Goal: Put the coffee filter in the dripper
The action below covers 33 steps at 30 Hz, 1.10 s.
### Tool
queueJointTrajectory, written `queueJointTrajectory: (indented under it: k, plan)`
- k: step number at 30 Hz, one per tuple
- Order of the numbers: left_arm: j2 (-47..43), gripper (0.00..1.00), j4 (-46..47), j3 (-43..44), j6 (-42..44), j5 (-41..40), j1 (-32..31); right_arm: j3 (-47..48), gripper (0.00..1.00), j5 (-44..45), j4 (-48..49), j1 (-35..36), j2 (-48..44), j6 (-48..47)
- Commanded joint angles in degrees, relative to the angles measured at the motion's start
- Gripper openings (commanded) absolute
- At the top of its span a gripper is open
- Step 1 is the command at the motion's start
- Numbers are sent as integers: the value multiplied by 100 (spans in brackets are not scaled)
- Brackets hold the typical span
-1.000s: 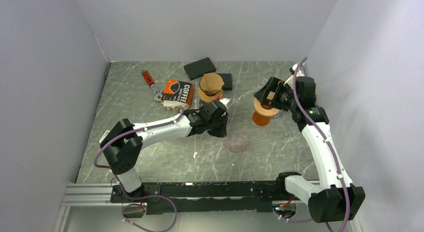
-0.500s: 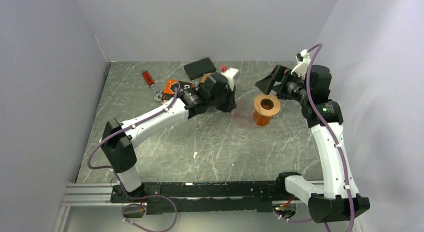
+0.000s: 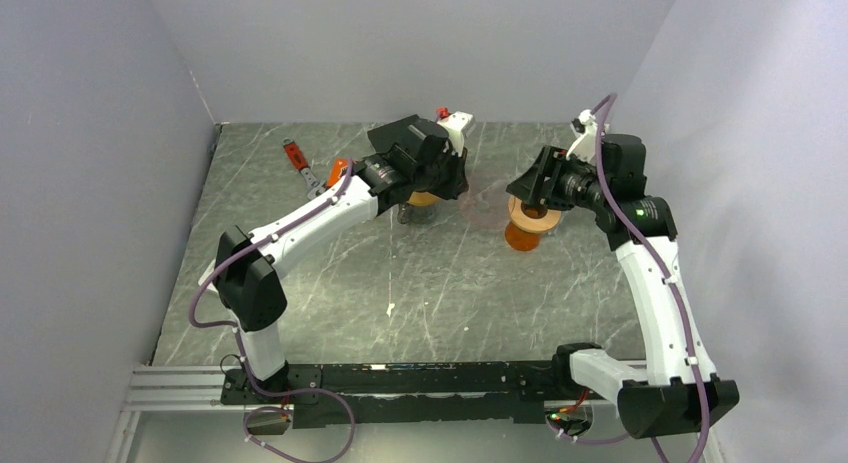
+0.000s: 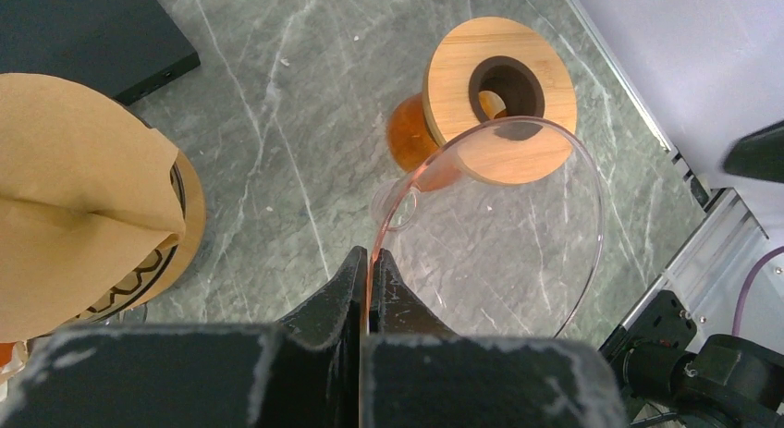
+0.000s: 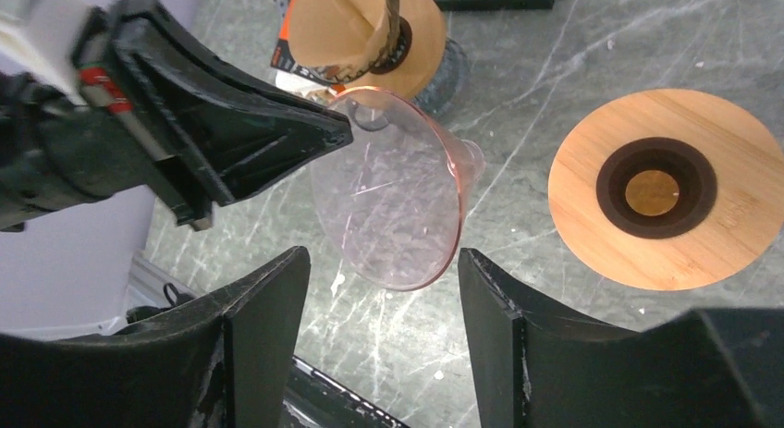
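My left gripper (image 4: 370, 257) is shut on the rim of a clear pink cone dripper (image 4: 499, 225) and holds it tilted in the air, beside the wooden-topped orange stand (image 4: 499, 100). In the top view the left gripper (image 3: 462, 188) and the dripper (image 3: 487, 198) are just left of the stand (image 3: 530, 221). Brown paper coffee filters (image 4: 83, 215) sit stacked on a holder to the left; my left arm hides them in the top view (image 3: 425, 196). My right gripper (image 5: 384, 262) is open and empty, above the dripper (image 5: 393, 201) and left of the wooden disc (image 5: 666, 188).
A black box (image 4: 83, 35) lies behind the filter holder. A red-handled tool (image 3: 297, 158) and an orange coffee bag (image 3: 338, 168) lie at the back left. The right wall stands close behind the right arm.
My left gripper has carried the dripper off the middle of the table, back and right toward the stand. The right gripper rose, then came back over the stand.
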Motion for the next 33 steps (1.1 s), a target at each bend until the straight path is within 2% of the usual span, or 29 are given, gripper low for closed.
queueJointTrajectory:
  k: [1, 7, 11, 17, 20, 21, 24, 28, 29, 31, 33]
  plan:
    - [-241, 0, 393, 110, -87, 233, -22, -106, 61, 309, 55, 222, 299, -82]
    - [-380, 0, 524, -39, -166, 384, -24, -147, 51, 932, 70, 511, 677, -1]
    - [-400, 0, 534, -93, -121, 370, -23, -60, 35, 1221, 68, 763, 868, -24]
    - [-369, 1, 543, -139, -96, 412, 6, 16, 2, 1678, 19, 949, 1077, -67]
    - [-379, 6, 598, -176, -60, 491, 27, -4, 0, 1719, 107, 950, 1123, -45]
    - [-400, 10, 624, -202, -20, 488, 29, 25, 0, 1741, 102, 948, 1158, -52]
    - [-545, 30, 822, -348, 33, 422, 41, 173, 0, 1840, 38, 950, 1229, -77]
    - [-814, 75, 1399, -685, 129, 761, 130, 335, 0, 1955, -42, 950, 1314, -155]
    - [-885, 82, 1473, -720, 237, 897, 154, 363, 0, 1967, -51, 950, 1327, -173]
    - [-1025, 90, 1510, -747, 449, 1143, 192, 339, 0, 1962, 6, 943, 1334, -178]
    - [-1180, 93, 1515, -777, 635, 1347, 222, 320, 0, 1890, 95, 921, 1359, -155]
